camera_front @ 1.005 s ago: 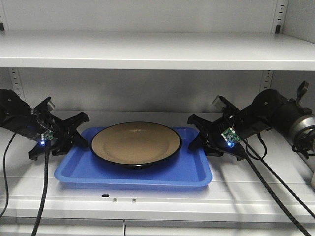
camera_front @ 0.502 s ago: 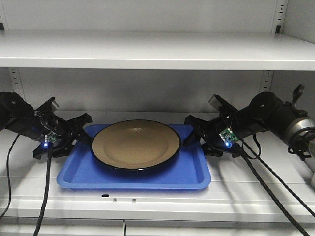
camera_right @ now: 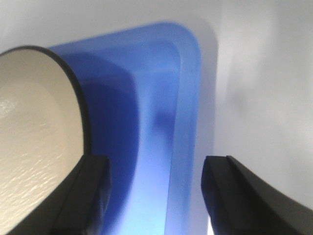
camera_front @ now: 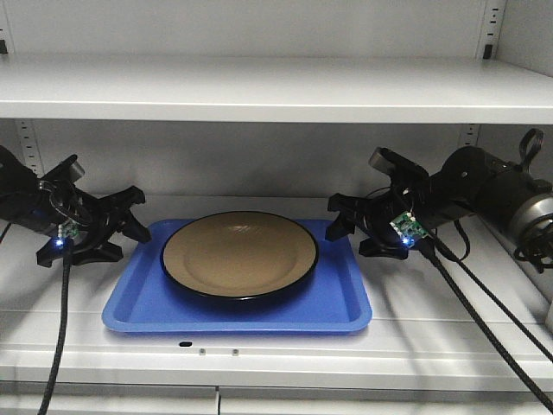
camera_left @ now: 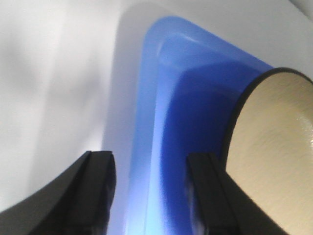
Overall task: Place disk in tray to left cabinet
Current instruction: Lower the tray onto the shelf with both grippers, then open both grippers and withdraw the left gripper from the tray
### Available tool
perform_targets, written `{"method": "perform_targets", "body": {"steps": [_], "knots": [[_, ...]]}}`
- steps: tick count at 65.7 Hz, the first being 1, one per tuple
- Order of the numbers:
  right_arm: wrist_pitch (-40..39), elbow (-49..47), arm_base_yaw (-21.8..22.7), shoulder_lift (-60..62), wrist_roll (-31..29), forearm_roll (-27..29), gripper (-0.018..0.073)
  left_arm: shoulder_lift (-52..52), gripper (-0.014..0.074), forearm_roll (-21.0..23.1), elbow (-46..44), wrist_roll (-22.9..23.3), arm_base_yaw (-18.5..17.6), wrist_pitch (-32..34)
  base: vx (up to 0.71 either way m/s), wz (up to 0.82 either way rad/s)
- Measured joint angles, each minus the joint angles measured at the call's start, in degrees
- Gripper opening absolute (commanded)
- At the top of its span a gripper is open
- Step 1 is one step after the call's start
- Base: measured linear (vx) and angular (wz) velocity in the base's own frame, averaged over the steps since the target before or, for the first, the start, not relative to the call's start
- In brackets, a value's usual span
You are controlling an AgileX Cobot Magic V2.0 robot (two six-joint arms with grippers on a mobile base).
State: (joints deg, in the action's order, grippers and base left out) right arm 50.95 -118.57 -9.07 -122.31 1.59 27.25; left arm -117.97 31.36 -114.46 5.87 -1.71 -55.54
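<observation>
The blue tray (camera_front: 233, 313) lies flat on the left cabinet's shelf (camera_front: 259, 356), and the tan, black-rimmed disk (camera_front: 239, 253) sits in its middle. My left gripper (camera_front: 136, 216) hangs open just off the tray's left end, touching nothing. My right gripper (camera_front: 335, 219) is open at the tray's back right corner, also holding nothing. In the left wrist view the tray's rim (camera_left: 195, 98) runs between the spread fingers of that gripper (camera_left: 152, 169), with the disk (camera_left: 274, 147) to the right. The right wrist view mirrors this: gripper (camera_right: 156, 171), tray (camera_right: 161, 78), disk (camera_right: 34, 127).
Another shelf (camera_front: 259, 86) spans overhead, leaving limited height. Slotted strips (camera_front: 30, 143) (camera_front: 469, 138) run up the back corners. A side wall (camera_front: 529, 43) closes the right. Black cables (camera_front: 60, 328) (camera_front: 484, 303) hang from both arms over the shelf's front edge.
Both grippers have drawn back outward from the tray's ends, the left one clearly leftward and the right one slightly up. The tray with the disk has settled on the shelf.
</observation>
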Motion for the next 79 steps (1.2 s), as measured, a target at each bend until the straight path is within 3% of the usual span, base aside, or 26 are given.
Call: {"method": "perform_targets", "body": {"steps": [46, 58, 70, 79], "knots": [[0.07, -0.07, -0.19, 0.0, 0.0, -0.48, 0.0484, 0.07, 0.0468, -0.07, 0.0, -0.05, 0.0, -1.49, 0.0, 0.0], [0.07, -0.07, -0.19, 0.0, 0.0, -0.48, 0.0484, 1.6, 0.0468, -3.82, 0.57, -0.1, 0.0, -1.74, 0.0, 0.01], [0.07, -0.07, -0.19, 0.0, 0.0, -0.48, 0.048, 10.15, 0.0466, -7.63, 8.04, -0.1, -0.08, 0.2, 0.0, 0.0], [0.07, -0.07, -0.19, 0.0, 0.0, -0.48, 0.048, 19.62, 0.0454, -8.22, 20.65, -0.1, -0.08, 8.74, 0.0, 0.0]]}}
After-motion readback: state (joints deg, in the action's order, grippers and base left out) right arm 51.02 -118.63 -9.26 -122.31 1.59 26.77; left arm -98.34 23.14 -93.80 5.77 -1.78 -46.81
